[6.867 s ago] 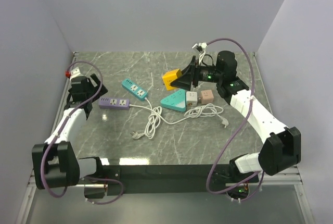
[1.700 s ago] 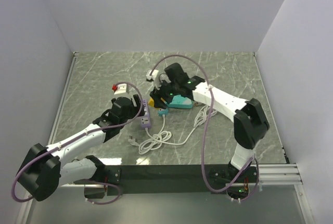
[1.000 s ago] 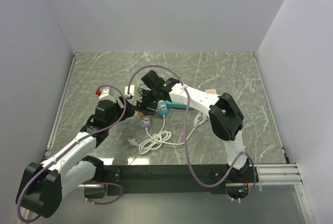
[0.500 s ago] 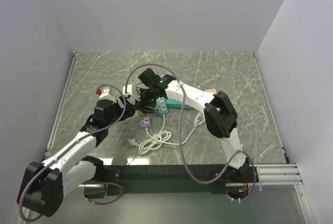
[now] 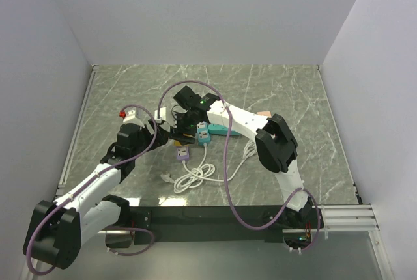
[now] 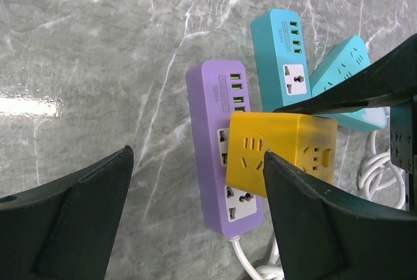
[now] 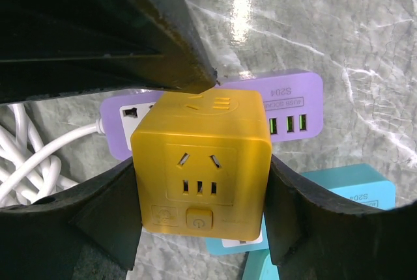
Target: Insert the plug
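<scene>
Yellow plug cube (image 7: 201, 163) hides its underside, maybe touching purple strip (image 6: 205, 117).

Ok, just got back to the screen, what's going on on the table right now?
The right gripper is shut on the yellow cube and holds it right over the purple strip, about at its sockets. Whether the cube's prongs are in cannot be told. The left gripper hovers open above the same strip, holding nothing. A teal strip lies beside the purple one.
</scene>
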